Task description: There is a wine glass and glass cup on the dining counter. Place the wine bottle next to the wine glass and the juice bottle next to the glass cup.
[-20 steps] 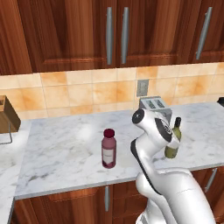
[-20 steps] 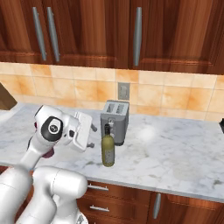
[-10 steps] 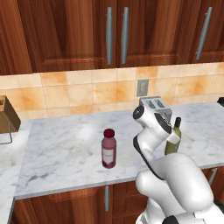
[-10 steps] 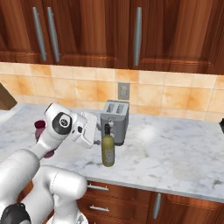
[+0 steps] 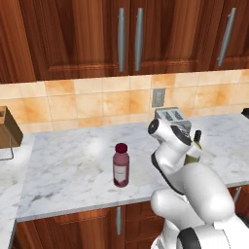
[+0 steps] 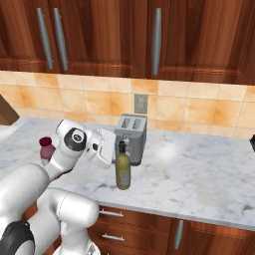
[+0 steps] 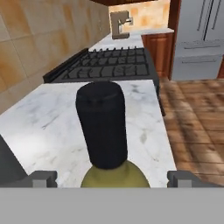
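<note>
On the marble worktop [image 6: 199, 172] backed by tan tiles, the wine bottle [image 6: 122, 167] stands upright near the front edge, just in front of the toaster [image 6: 131, 136], which sits toward the back edge against the tiled wall. The juice bottle [image 5: 120, 165] stands upright further left along the same worktop, also toward the front edge, well apart from the wine bottle. In the right base view the arm partly hides it; cap and shoulder visible only.

The gripper [image 7: 109, 178] is at the neck of the wine bottle, approaching from the side. In the hand view the dark neck and top [image 7: 103, 127] stand between the two fingertips [image 7: 41, 178], with the olive shoulder at the bottom. The fingers are spread, one on each side of the neck, with a clear gap between each tip and the glass; no contact seen. In the right base view the white hand [image 6: 101, 148] sits just left of the bottle's neck.

A knife block [image 5: 8, 128] stands at the far left end of the worktop. A wall socket [image 6: 140, 103] sits in the tiles above the toaster
</note>
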Tool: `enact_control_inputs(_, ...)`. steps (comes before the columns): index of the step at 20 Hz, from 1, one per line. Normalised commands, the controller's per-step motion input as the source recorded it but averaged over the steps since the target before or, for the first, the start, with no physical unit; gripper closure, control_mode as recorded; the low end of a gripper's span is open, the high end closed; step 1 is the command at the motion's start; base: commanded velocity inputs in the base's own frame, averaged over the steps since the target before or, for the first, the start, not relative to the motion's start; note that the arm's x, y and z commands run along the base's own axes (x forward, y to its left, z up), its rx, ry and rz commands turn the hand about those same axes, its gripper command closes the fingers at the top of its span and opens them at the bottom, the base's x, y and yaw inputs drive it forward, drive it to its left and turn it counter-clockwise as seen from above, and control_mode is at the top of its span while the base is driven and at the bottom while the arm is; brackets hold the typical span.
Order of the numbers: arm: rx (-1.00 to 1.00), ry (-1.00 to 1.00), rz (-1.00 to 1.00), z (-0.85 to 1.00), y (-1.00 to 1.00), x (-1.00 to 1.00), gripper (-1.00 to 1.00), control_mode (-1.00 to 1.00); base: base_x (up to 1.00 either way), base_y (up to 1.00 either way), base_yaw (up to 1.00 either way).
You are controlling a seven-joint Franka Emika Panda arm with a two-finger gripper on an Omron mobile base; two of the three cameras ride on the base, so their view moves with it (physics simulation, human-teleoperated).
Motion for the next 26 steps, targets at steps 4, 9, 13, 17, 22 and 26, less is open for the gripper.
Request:
enact_control_inputs(4,-0.08,0.02,0.00,-0.17,-0.18,0.06,-1.00,-1.00,0.00,0.00,0.00)
enact_control_inputs(9,-0.03,0.03,0.03,-0.11,-0.21,0.09,-1.00,-1.00,0.00,0.00,0.00)
enact_control_inputs(13,-0.02,0.06,0.05,-0.11,-0.25,0.00,1.00,-1.00,0.00,0.00,0.00)
enact_control_inputs(17,-0.03,0.10,0.06,-0.13,-0.15,-0.03,1.00,-1.00,0.00,0.00,0.00)
enact_control_inputs(22,-0.02,0.02,0.09,-0.06,0.03,-0.18,1.00,-1.00,0.00,0.00,0.00)
enact_control_inputs(26,0.00,0.00,0.10,0.18,0.20,-0.25,1.00,-1.00,0.00,0.00,0.00)
